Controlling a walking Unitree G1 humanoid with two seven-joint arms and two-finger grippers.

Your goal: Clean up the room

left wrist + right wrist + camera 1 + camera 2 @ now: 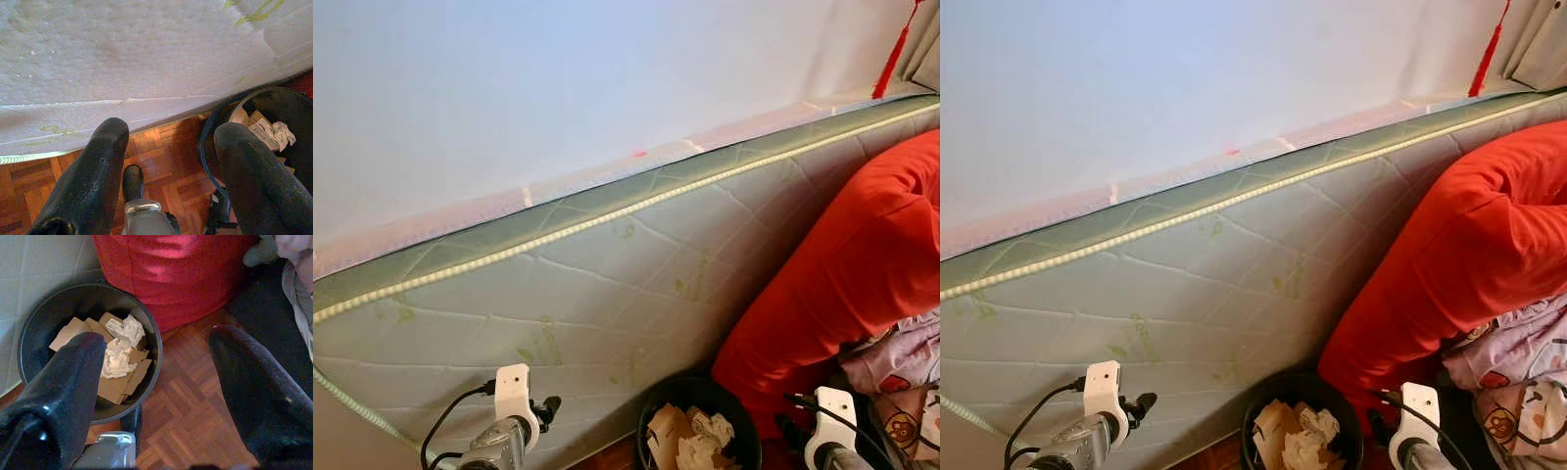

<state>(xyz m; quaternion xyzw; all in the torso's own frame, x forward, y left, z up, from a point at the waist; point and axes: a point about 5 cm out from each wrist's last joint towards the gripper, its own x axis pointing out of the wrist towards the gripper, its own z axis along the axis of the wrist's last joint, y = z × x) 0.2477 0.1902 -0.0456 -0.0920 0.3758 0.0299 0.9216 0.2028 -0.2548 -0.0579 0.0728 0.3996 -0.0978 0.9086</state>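
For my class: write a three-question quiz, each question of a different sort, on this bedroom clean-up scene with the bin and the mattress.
1. True or false: the black bin holds cardboard pieces and crumpled paper.
2. What stands beside the bin, against the mattress? A) red cushion B) blue chair C) green bucket
3. Fill in: the floor is wooden ____.

Key
1. True
2. A
3. parquet

Quilted, matt cloth mattress with corded piping; smooth red fabric cushion with a slight sheen; glossy wood parquet floor; black plastic bin holding brown cardboard and crumpled white paper; pincer fingers of matt black, slightly rough rubber.
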